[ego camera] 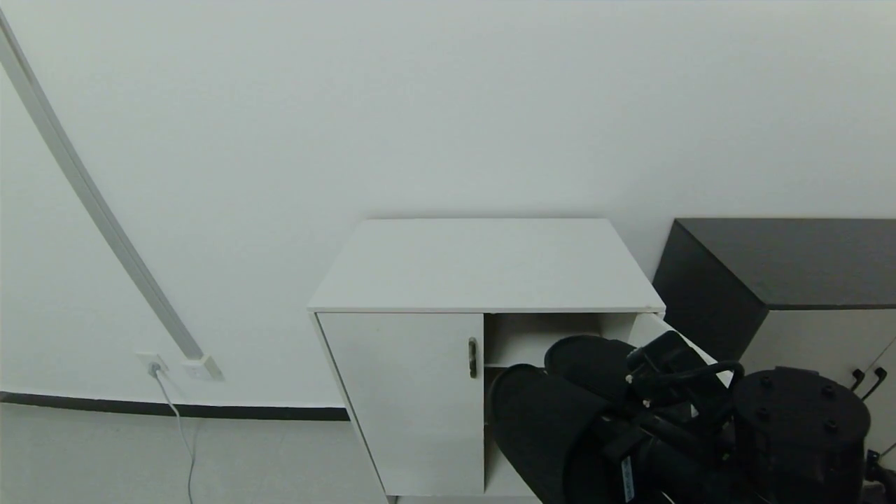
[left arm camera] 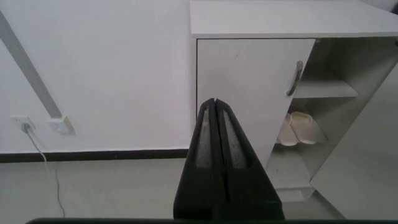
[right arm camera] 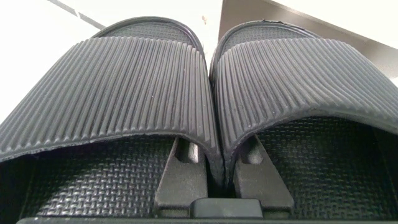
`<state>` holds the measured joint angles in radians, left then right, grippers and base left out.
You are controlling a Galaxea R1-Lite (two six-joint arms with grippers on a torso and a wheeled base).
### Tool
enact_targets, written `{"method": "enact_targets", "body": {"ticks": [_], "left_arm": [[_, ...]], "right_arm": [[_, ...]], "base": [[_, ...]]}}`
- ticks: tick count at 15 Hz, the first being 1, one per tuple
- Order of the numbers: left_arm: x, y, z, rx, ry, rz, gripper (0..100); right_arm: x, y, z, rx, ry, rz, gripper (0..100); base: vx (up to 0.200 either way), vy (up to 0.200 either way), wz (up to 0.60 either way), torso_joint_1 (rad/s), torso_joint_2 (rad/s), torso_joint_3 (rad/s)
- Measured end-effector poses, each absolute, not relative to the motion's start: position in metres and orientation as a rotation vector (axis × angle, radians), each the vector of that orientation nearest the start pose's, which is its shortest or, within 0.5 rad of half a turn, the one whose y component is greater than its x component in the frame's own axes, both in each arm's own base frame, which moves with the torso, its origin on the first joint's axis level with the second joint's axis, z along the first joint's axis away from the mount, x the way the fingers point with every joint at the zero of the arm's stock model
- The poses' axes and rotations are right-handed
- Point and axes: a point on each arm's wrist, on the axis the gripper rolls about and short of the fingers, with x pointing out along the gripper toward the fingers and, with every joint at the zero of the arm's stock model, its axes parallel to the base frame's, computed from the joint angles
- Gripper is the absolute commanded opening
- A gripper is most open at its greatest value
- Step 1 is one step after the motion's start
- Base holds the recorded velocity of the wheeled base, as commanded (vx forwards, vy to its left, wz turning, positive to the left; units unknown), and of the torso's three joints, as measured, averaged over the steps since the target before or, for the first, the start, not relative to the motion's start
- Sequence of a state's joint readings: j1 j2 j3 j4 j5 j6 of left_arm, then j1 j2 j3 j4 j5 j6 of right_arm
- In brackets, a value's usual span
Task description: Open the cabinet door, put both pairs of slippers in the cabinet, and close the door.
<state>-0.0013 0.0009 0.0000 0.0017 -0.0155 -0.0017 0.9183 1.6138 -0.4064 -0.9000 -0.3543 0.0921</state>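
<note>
The white cabinet stands against the wall with its left door closed and its right door swung open. A pair of white slippers lies on the lower shelf inside. My right gripper is shut on a pair of black slippers, pinching their inner side walls together, toes pointing away. It holds them in front of the open right compartment. My left gripper is shut and holds nothing, hanging some way in front of the closed left door.
A black-topped cabinet stands close on the right of the white one. A wall socket with a cable and a slanted wall duct are on the left. Bare floor lies in front of the left door.
</note>
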Motion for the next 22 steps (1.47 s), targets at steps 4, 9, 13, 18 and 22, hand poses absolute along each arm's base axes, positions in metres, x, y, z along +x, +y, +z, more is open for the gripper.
{"method": "enact_targets", "body": {"ticks": [4, 9, 13, 18, 22], "left_arm": [[-0.0227, -0.0003, 0.0753, -0.003, 0.003, -0.016, 0], [-0.0227, -0.0003, 0.0754, -0.004, 0.002, -0.015, 0], [-0.0227, -0.0003, 0.0753, -0.003, 0.003, -0.015, 0], [-0.0227, -0.0003, 0.0753, -0.003, 0.003, -0.015, 0], [-0.0227, -0.0003, 0.0753, -0.003, 0.003, -0.015, 0]], "right_arm": [[0.1531, 0.1875, 0.1319, -0.098, 0.278, 0.547, 0], [0.1539, 0.1885, 0.1302, -0.09, 0.266, 0.548, 0], [0.1537, 0.1885, 0.1284, -0.095, 0.27, 0.548, 0], [0.1536, 0.1887, 0.1267, -0.099, 0.276, 0.547, 0], [0.1532, 0.1885, 0.1243, -0.101, 0.273, 0.545, 0]], "base": [[0.0, 0.0, 0.0, 0.0, 0.0, 0.0], [0.0, 0.0, 0.0, -0.109, 0.25, 0.139], [0.0, 0.0, 0.0, -0.217, 0.52, 0.296], [0.0, 0.0, 0.0, -0.221, 0.54, 0.321], [0.0, 0.0, 0.0, -0.19, 0.51, 0.317]]}}
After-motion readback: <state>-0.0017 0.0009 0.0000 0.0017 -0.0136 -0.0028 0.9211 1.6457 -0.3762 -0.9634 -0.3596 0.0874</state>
